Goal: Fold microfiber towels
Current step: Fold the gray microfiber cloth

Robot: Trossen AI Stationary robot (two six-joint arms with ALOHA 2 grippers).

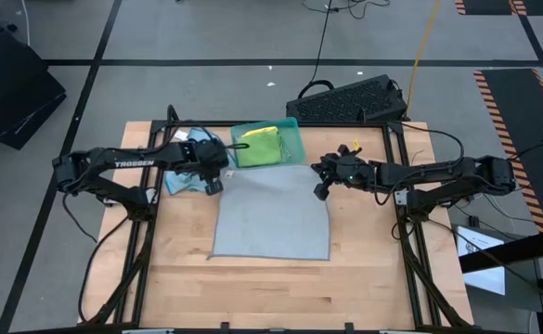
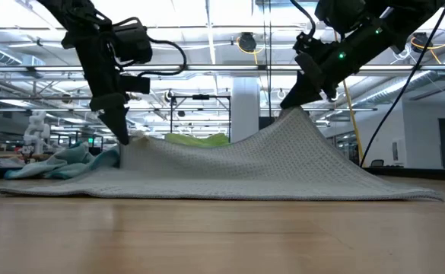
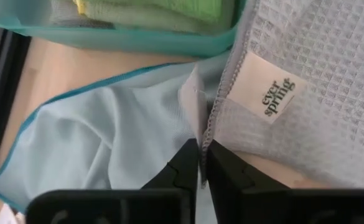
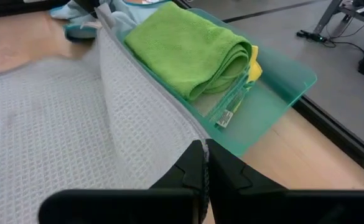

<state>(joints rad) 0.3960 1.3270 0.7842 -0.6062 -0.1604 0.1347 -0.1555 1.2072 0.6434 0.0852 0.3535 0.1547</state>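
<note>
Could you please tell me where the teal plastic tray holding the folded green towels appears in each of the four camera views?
High view: teal plastic tray at the table's far edge, centre, just beyond the spread grey waffle-weave towel.
Low view: tray itself cannot be made out; only a green strip shows behind the towel's hump.
Left wrist view: tray wall along the top.
Right wrist view: tray right of centre.
Shared landmark: the grey towel.

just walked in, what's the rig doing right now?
Both arms are working one grey towel spread on the wooden table. The right gripper has its jaws shut on a far corner, lifting it so the cloth tents up. The left gripper is at the other far corner, by the label; its jaws look nearly closed on the edge. A light blue towel lies crumpled beside it, and folded green towels sit in the teal tray.
</note>
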